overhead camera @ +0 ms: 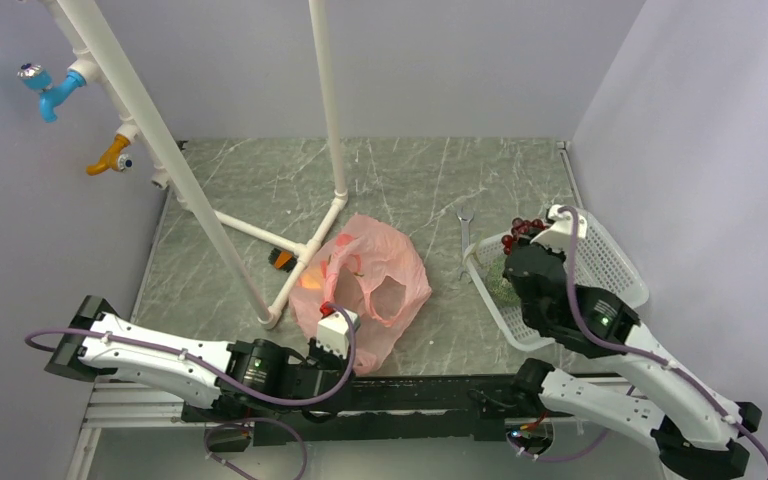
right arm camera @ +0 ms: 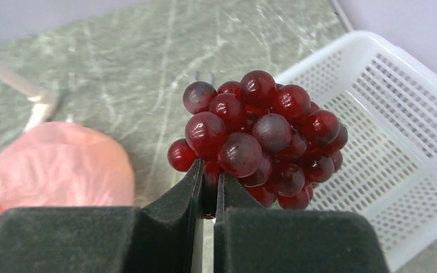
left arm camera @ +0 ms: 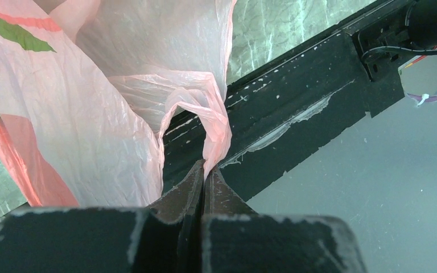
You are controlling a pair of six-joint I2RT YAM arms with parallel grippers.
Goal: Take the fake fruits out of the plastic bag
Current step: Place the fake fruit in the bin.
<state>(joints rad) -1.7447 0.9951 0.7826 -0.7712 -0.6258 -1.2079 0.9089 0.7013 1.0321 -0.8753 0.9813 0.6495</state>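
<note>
Left gripper (left arm camera: pixel 206 170): closed tight on the handle loop (left arm camera: pixel 210 108), at the 7 o'clock edge of the plastic bag (overhead camera: pixel 380 265), nearest the arm bases.
Bag handling: judged a thin, limp, very light film. It is slippery and likely to sag shut unless lifted. The bunched handle is the firmest place to pinch.
Bag look: translucent pink and crinkled, with red and green printed marks. It lies slumped near the table's centre with a handle hole facing up.
Fruit inside: an orange piece (overhead camera: pixel 312 280) glows through the film at the bag's 9 o'clock. Anything else inside is hidden.
Right gripper (right arm camera: pixel 207 170): shut on the grape bunch (right arm camera: pixel 262 139), pinching its lower beads.
Grape handling: probably light, hard and glossy, with a bumpy surface. A pinch in a gap between beads should resist slipping.
Grape look: dark red-purple round beads clustered tightly.
Grape place: out of the bag, held at 3 o'clock from it, above the 11 o'clock rim of the white mesh basket (overhead camera: pixel 615 265).
Beyond: a wrench (overhead camera: pixel 463 235) at the bag's 2 o'clock and a brush (overhead camera: pixel 282 260) at its 10 o'clock.
</note>
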